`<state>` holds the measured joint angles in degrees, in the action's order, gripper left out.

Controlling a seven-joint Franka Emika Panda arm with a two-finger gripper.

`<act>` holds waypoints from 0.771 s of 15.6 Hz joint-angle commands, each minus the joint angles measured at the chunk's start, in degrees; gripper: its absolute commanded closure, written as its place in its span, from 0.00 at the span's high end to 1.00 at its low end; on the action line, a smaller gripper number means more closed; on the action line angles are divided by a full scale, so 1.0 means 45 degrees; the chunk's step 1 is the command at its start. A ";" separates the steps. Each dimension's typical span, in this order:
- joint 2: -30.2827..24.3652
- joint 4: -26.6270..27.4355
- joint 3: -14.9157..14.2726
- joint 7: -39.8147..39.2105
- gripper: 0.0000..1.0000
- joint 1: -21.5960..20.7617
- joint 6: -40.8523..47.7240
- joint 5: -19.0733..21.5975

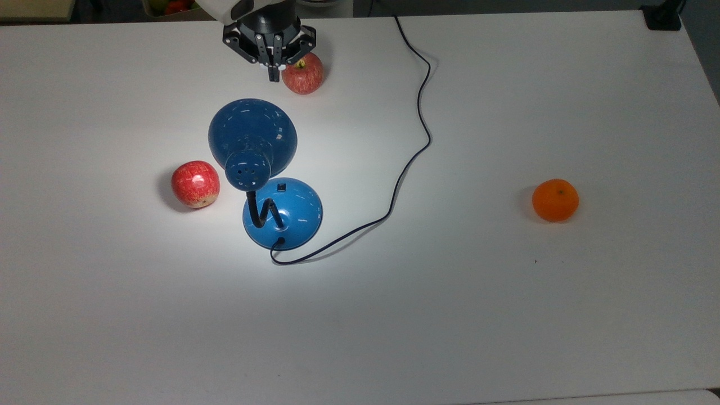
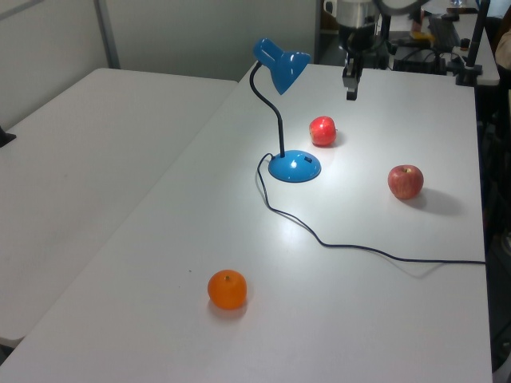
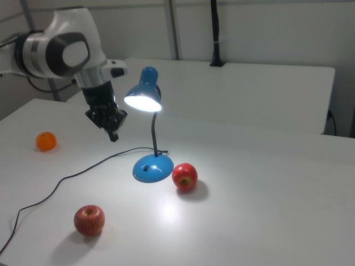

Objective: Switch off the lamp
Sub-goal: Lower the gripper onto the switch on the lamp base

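One switch to hit, on the lamp base's near edge, tucked under the shade. My gripper hangs above and beyond it, fingers pinched together, holding nothing.

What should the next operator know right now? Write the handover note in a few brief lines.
Gripper: fingers shut, holding nothing, hanging in the air above the table near the shade, clear of the lamp.
Lamp: upright mid-table, lit, with a bright pool of light under the shade. The switch sits on the base, on the shade's side.
Nearby: two apples, one beside the base, one by the gripper; an orange far off.
Done: nothing.
Left: lower to the switch and press it.
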<state>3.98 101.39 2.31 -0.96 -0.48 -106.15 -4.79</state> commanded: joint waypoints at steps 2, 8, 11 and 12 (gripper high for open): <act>-0.0338 0.2094 -0.0024 0.0077 0.00 0.0028 -0.2285 0.0165; -0.0066 0.4010 -0.0044 0.0136 0.00 0.0165 -0.4843 0.0126; 0.0441 0.4324 -0.0024 0.0136 0.00 0.0224 -0.6074 0.0107; 0.0656 0.4363 -0.0044 0.0136 0.00 0.0224 -0.6639 0.0107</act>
<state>5.39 119.21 2.30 -0.93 0.40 -129.76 -4.79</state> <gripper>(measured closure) 0.991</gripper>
